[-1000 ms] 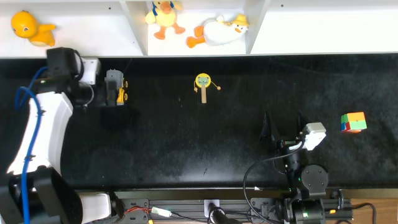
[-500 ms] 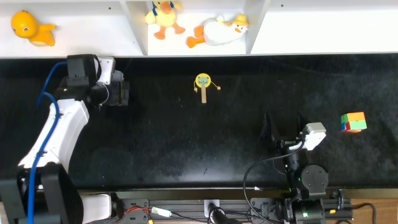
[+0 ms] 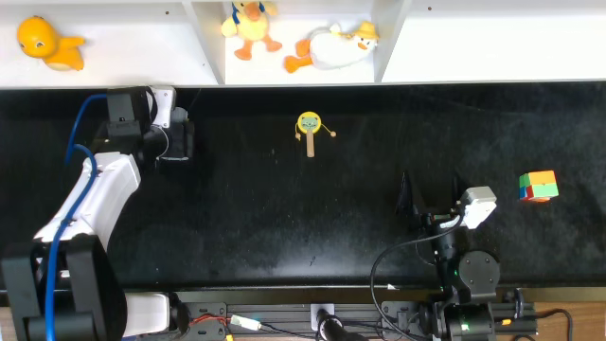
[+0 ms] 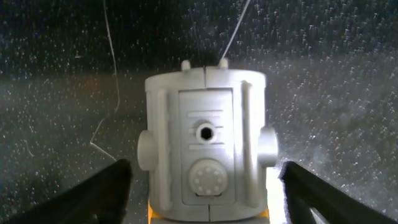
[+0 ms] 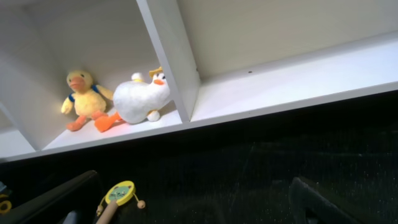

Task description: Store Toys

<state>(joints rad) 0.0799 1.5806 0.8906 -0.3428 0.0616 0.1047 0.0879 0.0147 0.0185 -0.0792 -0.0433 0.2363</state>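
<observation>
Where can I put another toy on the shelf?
The right compartment is bare. The left compartment has room beside the orange duck. The middle compartment is crowded: yellow duck and white goose sit side by side.

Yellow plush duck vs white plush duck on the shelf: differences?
Yellow plush duck sits upright; white plush duck lies down. Yellow plush duck's body is yellow, white plush duck's is white, with a yellow hat. Both have orange feet and share the middle shelf compartment.
</observation>
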